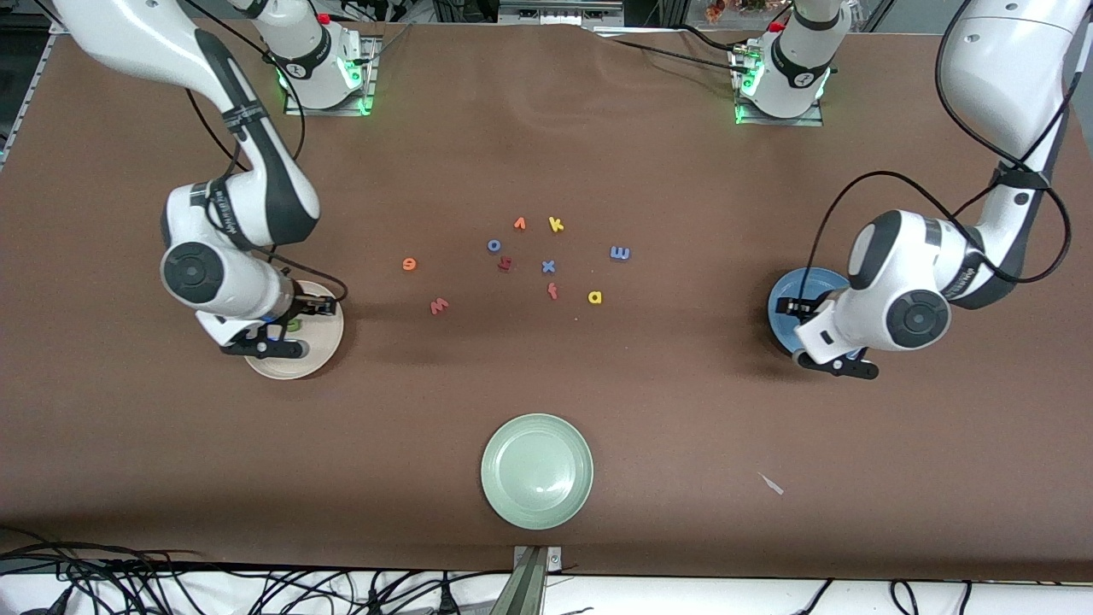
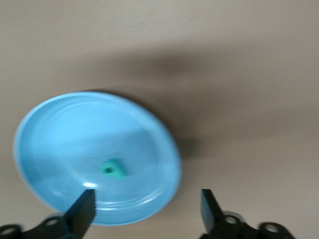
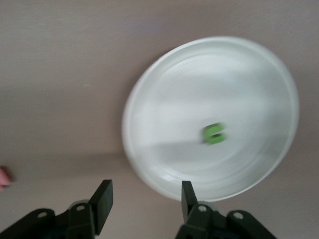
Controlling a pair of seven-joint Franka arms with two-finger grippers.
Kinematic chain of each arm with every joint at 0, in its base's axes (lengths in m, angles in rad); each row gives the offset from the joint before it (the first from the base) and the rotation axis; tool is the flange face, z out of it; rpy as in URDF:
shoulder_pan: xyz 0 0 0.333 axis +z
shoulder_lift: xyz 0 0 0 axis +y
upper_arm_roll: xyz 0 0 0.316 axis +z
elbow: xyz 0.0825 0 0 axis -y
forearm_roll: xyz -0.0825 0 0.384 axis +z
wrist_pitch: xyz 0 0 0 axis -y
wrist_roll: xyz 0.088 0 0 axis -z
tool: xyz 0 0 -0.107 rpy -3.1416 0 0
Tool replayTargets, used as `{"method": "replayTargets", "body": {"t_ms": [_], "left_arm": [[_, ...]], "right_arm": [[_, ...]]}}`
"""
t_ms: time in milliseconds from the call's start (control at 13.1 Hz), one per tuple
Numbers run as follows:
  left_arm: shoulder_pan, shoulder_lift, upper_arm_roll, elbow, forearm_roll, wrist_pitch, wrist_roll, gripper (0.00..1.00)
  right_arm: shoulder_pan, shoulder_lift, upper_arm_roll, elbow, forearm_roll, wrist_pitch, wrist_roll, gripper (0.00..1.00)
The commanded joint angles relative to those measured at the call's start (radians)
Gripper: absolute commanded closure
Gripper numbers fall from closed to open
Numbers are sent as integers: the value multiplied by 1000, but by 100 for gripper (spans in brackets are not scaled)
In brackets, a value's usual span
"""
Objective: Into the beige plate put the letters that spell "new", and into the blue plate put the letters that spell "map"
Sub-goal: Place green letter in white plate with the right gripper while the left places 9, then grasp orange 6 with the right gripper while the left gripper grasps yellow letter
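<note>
While one letter of each word is already lying in its plate, four are still waiting on the table [image 1: 598, 154]. The olive-green n [image 3: 214, 134] is sitting inside the beige plate [image 3: 149, 89], and the right end effector [image 3: 144, 199] is hovering over that plate's rim with its fingers apart, gripping nothing. The teal p [image 2: 113, 168] is resting in the blue plate [image 2: 55, 124], where the left end effector [image 2: 148, 209] is hanging above it, spread wide and empty.

Still to be moved are the orange e [image 1: 409, 264] and salmon-pink w [image 1: 439, 305], which are lying toward the right arm's end, plus the light blue m [image 1: 620, 253] and yellow a [image 1: 595, 297], toward the left arm's end. The pale green plate [image 1: 537, 471] is sitting empty, nearest the front camera. Roughly a third is looking done.
</note>
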Motion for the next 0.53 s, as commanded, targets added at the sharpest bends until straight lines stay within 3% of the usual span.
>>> {"method": "replayTargets", "body": {"t_ms": [0,229,458], "left_arm": [[-61,13,-60,-7,-4,70,-226,0],[-202,67,-64,4,-2,214,-494,0],[-309,117,-59,4,15,336,-670,0]], "right_arm": [[2,-39,94,-39,11,-7,195,36],[0,-41,168,-63,10,11,313,36],[0,-90,195,-252,8,239,368,36]]}}
